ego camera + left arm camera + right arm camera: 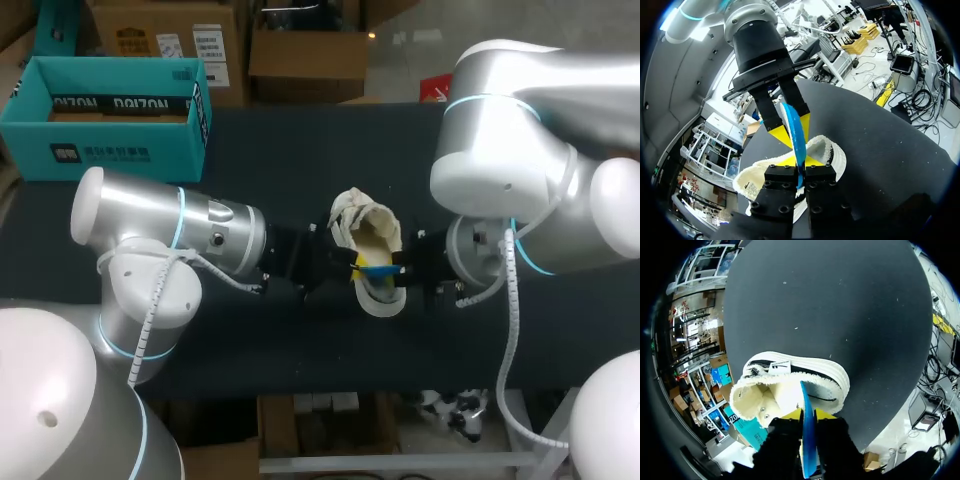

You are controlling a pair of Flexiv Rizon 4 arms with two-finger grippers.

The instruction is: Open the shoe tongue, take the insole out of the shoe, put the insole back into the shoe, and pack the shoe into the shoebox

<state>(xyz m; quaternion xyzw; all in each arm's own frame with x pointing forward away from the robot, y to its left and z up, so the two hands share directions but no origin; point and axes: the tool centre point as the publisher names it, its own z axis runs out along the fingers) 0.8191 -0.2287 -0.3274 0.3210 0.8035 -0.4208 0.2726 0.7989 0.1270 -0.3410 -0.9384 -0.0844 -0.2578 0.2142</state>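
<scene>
A: At mid-table, over the shoe (368,235): insole (378,270) on edge, pinched by left gripper (800,167), right gripper (807,416) closing around it. Box (110,150) far left.

B: Likely light, thin and floppy; slick too, perhaps. Better held near one end, fed toe-first into the shoe.

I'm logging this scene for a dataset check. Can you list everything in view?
shoe: one, cream-white, mid-table between the grippers.
insole: one, blue, on edge at the shoe's opening.
shoebox: one, teal, open, table's far left corner.
table: one, black, under everything.
left gripper: one, yellow-tipped, shut on the insole.
right gripper: one, yellow-tipped, closing on the insole, facing the left one.
</scene>
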